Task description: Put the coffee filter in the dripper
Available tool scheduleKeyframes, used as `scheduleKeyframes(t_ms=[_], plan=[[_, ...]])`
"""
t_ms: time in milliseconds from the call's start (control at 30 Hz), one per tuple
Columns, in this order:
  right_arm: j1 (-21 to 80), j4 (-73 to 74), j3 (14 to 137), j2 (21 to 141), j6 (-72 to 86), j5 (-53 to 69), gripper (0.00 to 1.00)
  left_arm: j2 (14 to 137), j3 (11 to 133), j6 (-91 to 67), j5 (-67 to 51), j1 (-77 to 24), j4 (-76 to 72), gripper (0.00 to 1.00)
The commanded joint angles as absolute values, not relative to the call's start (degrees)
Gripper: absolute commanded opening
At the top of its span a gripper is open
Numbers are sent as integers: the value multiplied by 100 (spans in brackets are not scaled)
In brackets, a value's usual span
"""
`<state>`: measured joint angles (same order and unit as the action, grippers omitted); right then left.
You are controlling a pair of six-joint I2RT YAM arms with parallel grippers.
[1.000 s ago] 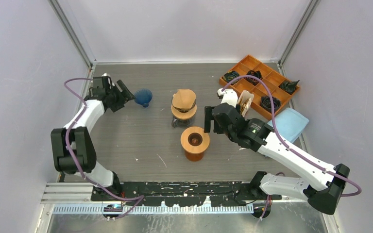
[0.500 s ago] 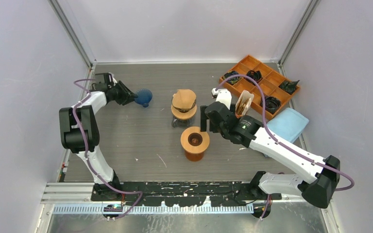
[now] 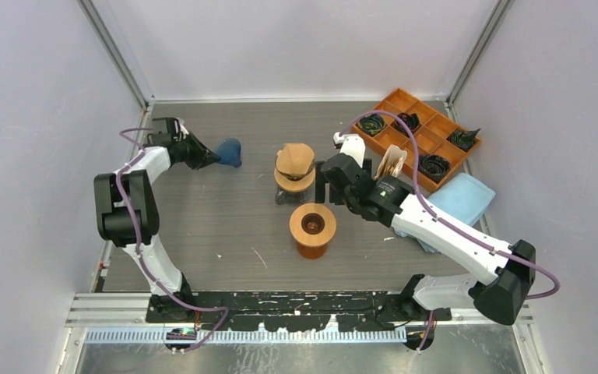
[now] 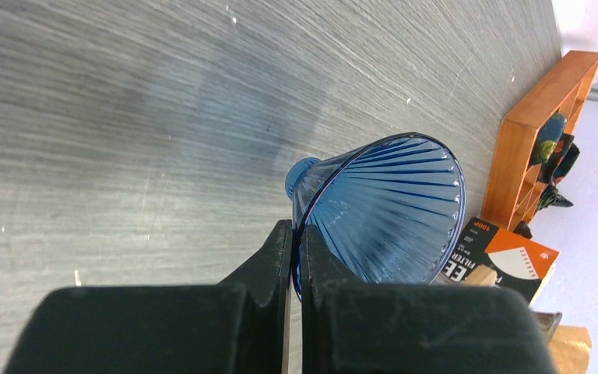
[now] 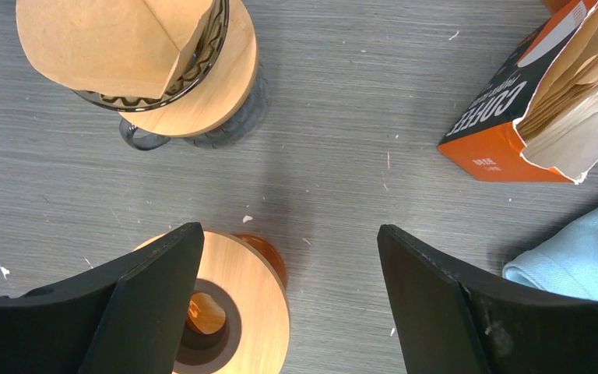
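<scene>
Underneath everything lies a grey wood-grain table [image 3: 202,226]. At its far right corner sits an orange compartment tray [image 3: 399,101] with dark objects in several cells (too small to identify), and just in front of it lies a folded light blue cloth [image 3: 463,199].

Near the table's centre stands an amber dripper with a flat wooden collar [image 3: 312,226], its opening facing up. Just behind it is a glass carafe topped by a wooden ring and a black wire holder [image 3: 293,183]. To the right of these, near the tray, an orange-and-black box of paper filters [image 5: 506,132] stands open, with brown sheets showing at its mouth.

The right gripper [image 5: 292,257] hangs just to the right of the carafe and amber dripper, its jaws spread wide and holding nothing.

At the far left, the left gripper [image 4: 296,234] is pressed together on the rim of a blue ribbed translucent cone dripper [image 4: 385,210], which is tipped on its side; whether it touches the table I cannot tell.

The brown paper coffee filter [image 5: 109,43] rests in the wire holder atop the carafe, well apart from the blue cone.
</scene>
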<state>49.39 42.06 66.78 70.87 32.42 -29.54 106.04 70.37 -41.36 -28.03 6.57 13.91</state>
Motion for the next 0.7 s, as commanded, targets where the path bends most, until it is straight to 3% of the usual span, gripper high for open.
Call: scheduleKeyframes(t_ms=[0, 367, 667], plan=[[4867, 4104, 7039, 7181, 3234, -3056, 89, 9857, 7232, -3832, -2837, 695, 1806, 0], [4520, 4202, 7333, 7373, 3239, -2726, 88, 8629, 7300, -3237, -2763, 533, 3250, 0], [4242, 4172, 7246, 7080, 2997, -2189, 88, 7666, 7520, -3044, -2368, -224, 4232, 0]])
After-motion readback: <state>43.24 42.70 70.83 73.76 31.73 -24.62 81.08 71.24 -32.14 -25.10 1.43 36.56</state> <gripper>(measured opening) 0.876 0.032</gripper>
